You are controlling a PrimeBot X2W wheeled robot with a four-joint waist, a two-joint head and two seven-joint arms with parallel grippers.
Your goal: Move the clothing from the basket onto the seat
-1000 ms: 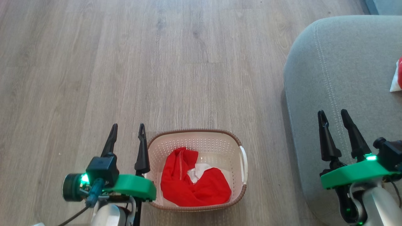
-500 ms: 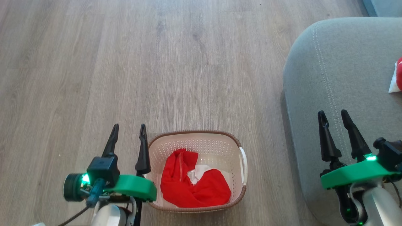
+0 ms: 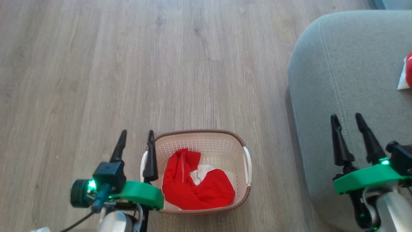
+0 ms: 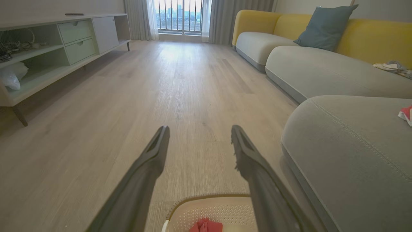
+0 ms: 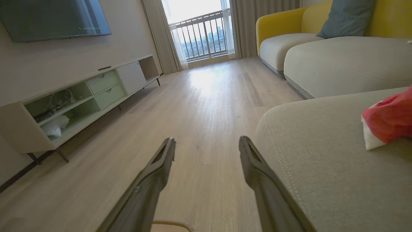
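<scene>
A red piece of clothing [image 3: 196,187] with a white band lies bunched in the cream basket [image 3: 206,140] on the floor. My left gripper [image 3: 136,136] hangs open and empty just left of the basket's left rim. Over the near-left edge of the grey-green seat [image 3: 351,71] my right gripper [image 3: 347,120] is open and empty too. Another red and white piece of clothing [image 3: 406,74] lies on the seat at the right edge; it is large in the right wrist view [image 5: 388,120] and small in the left wrist view [image 4: 406,113]. The basket's far rim [image 4: 209,197] shows between my left fingers.
Wood floor [image 3: 161,64] stretches ahead and to the left. A long low cabinet [image 5: 80,96] runs along the left wall. A yellow-backed sofa [image 4: 322,64] with a blue cushion continues behind the seat, and a balcony window lies at the far end.
The head camera has shifted a little, so the whole picture has slid. Neither gripper has changed its opening, and the clothing lies as before.
</scene>
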